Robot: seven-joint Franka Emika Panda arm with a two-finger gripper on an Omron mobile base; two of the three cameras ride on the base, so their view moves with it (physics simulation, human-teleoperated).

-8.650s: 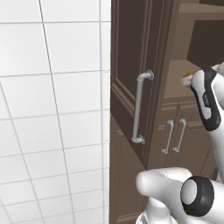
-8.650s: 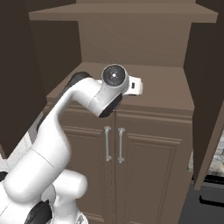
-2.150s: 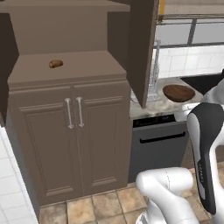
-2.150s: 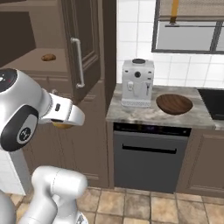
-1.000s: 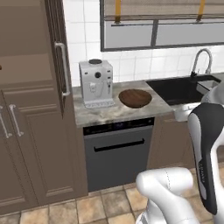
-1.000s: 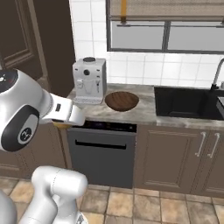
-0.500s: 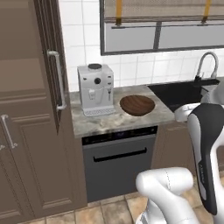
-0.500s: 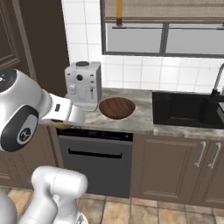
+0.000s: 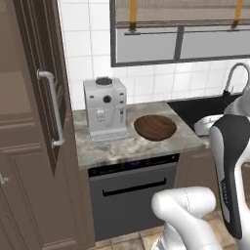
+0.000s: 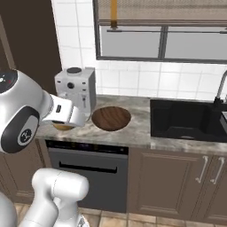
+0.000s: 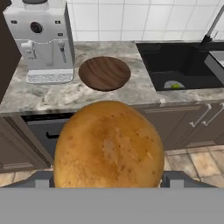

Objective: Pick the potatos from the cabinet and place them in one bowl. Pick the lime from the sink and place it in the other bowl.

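Now we carry a potato [image 11: 108, 146] clamped in the gripper [image 11: 105, 179], short of the counter's front edge. We should reach over the bowl [image 11: 104, 73] mid-counter, right of the coffee machine [image 11: 42, 39], lower, then release gently so it settles inside

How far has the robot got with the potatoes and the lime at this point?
Nothing is delivered yet: the shallow dark wooden bowl by the white coffee machine is empty. In hand: a golden-brown potato held at the gripper. Left: the small yellow-green lime lies in the black sink.
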